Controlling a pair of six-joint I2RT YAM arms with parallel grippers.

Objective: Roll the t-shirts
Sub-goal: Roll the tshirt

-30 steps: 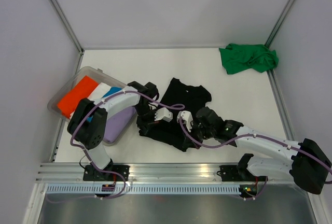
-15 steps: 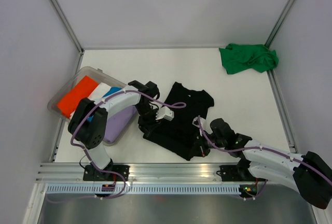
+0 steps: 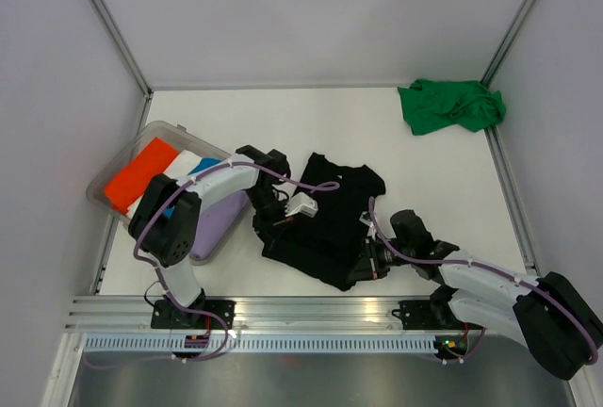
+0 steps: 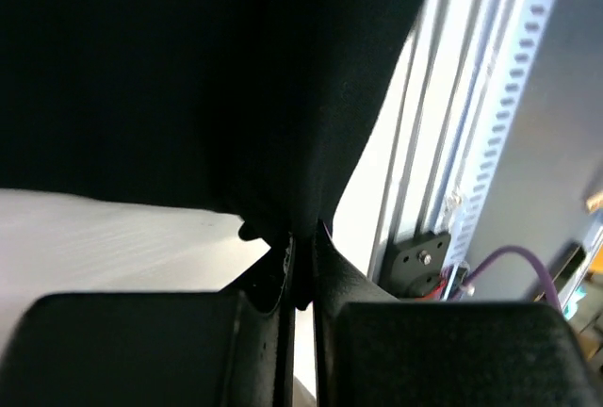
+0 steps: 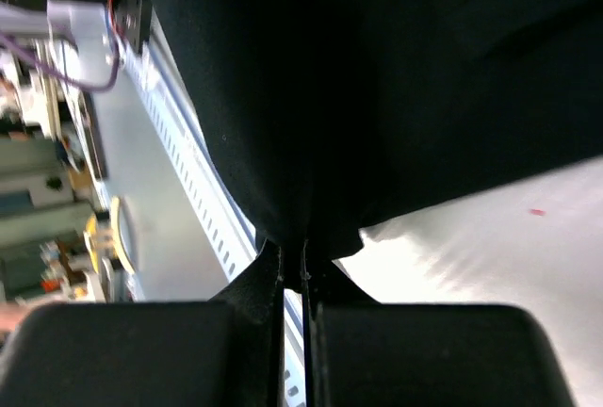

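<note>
A black t-shirt [image 3: 328,214] lies spread on the white table between the two arms. My left gripper [image 3: 273,228] is shut on its left hem; in the left wrist view the black cloth [image 4: 236,77] is pinched between the jaws of that gripper [image 4: 302,242]. My right gripper [image 3: 363,264] is shut on the near right corner; the right wrist view shows black cloth [image 5: 377,77] held between the jaws of this gripper [image 5: 301,252]. A bright green t-shirt [image 3: 450,105] lies crumpled at the far right corner.
A clear plastic tub [image 3: 113,167] at the left holds orange [image 3: 139,173], white, blue and lilac [image 3: 215,223] cloth. The metal rail [image 3: 301,313] runs along the near edge. Grey walls close the table at the back and sides.
My right gripper has moved toward the near edge and right, pulling the black t-shirt's corner with it; the shirt has spread flatter. The left gripper has barely moved.
</note>
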